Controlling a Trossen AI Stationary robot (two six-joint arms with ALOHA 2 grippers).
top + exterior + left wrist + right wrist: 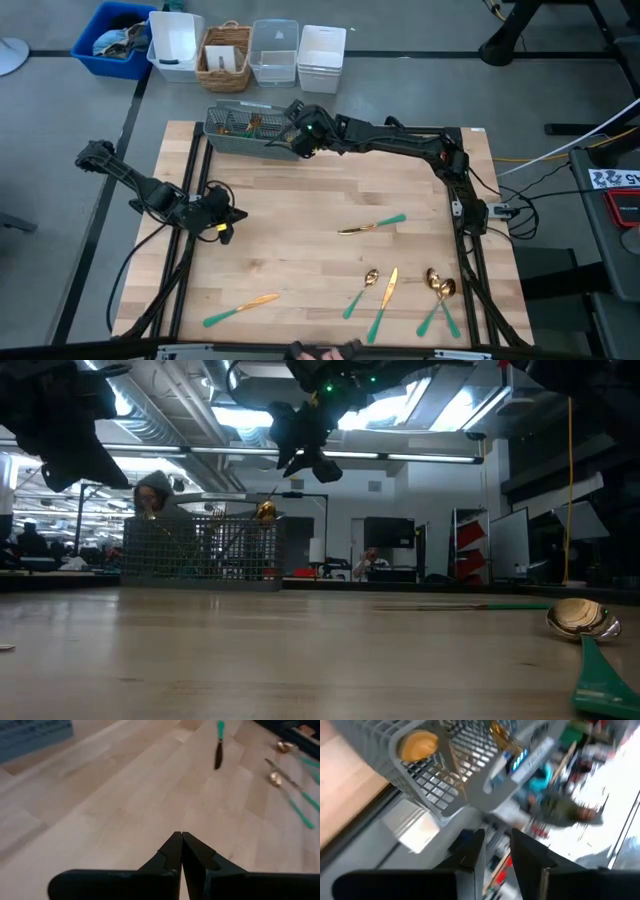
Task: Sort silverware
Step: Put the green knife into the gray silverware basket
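6 pieces of silverware (372, 226) lie loose toward the counter's (300, 250) near edge, right gripper (300, 137) jaws spread over the grey caddy (245, 128) at the far edge, left gripper (222, 222) jaws pressed together; lift straight clear.

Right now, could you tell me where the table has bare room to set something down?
The wide middle of the table is bare, between the left gripper and the knife. The near right corner is crowded with silverware; the basket fills only the left part of the far edge.
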